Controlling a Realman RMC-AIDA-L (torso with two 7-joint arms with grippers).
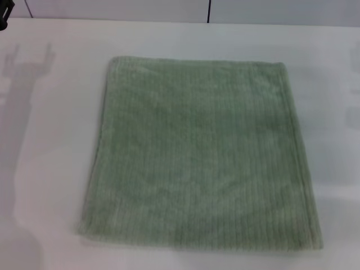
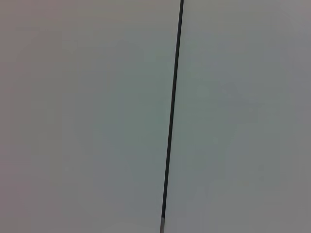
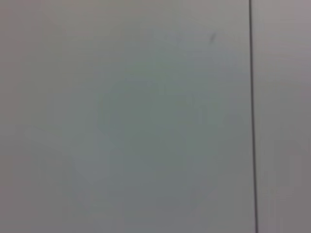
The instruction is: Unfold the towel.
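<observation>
The pale sage-green towel [image 1: 199, 154] lies flat on the white table [image 1: 50, 169] as a roughly square ribbed cloth, filling the middle of the head view. Its hemmed edges show along the far and right sides. Neither gripper shows in the head view; only a small dark piece of hardware [image 1: 3, 14] pokes in at the far left corner. A fork-shaped shadow [image 1: 28, 62] falls on the table left of the towel. Both wrist views show only plain pale surface crossed by a thin dark seam [image 2: 172, 111], with no fingers and no towel.
A wall with a dark vertical seam [image 1: 208, 10] stands behind the table's far edge. White tabletop extends to the left and right of the towel. The towel's near edge lies close to the bottom of the head view.
</observation>
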